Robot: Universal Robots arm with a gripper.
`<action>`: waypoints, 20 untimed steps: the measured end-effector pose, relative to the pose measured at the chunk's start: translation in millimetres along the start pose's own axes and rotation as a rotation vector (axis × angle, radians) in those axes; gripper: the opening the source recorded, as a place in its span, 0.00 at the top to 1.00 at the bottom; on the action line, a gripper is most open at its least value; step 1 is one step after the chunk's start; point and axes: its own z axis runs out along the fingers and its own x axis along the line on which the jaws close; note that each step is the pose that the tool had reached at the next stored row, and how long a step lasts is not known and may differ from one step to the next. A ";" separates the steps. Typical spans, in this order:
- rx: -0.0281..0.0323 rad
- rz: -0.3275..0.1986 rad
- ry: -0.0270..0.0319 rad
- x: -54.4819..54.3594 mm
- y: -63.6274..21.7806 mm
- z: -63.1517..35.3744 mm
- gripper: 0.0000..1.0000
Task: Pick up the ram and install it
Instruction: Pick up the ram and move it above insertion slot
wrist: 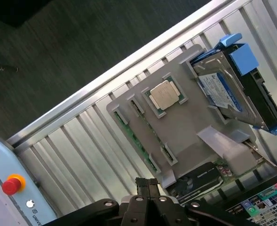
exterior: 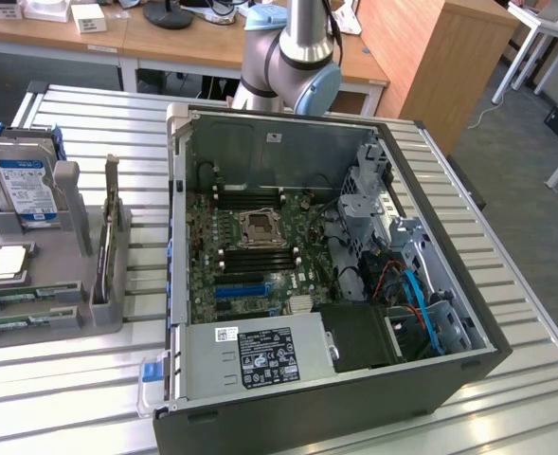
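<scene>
Ribbed metal table (exterior: 89, 398) carries tray (wrist: 185, 127) with ram (exterior: 32, 296) and computer case (exterior: 430, 389); claw (wrist: 147, 182) closed, empty

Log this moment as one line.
hand: shut, holding nothing | ram: lying in gray tray, untouched | computer case: open

The ribbed silver aluminium table top (exterior: 89, 104) has a brushed, softly shining metal finish. On it, the flat grey moulded holder (wrist: 190, 132) looks like matt, slightly grainy plastic. In the holder, the square silver processor chip (wrist: 164, 93) is smooth bright metal, the long green circuit-board ram stick (exterior: 25, 297) has a lacquered sheen, and the boxy silver hard drive (wrist: 220, 87) bears a glossy blue-and-white label; its blue carrier (wrist: 245, 57) is probably smooth plastic. Beside the holder, the open black computer case (exterior: 354, 417) is matt painted metal
</scene>
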 end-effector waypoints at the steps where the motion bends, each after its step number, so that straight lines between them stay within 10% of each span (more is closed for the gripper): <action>1: 0.0002 -0.005 -0.0006 0.0 0.0 0.0 0.89; 20: 0.0066 -0.144 -0.0201 0.0 0.0 0.0 0.89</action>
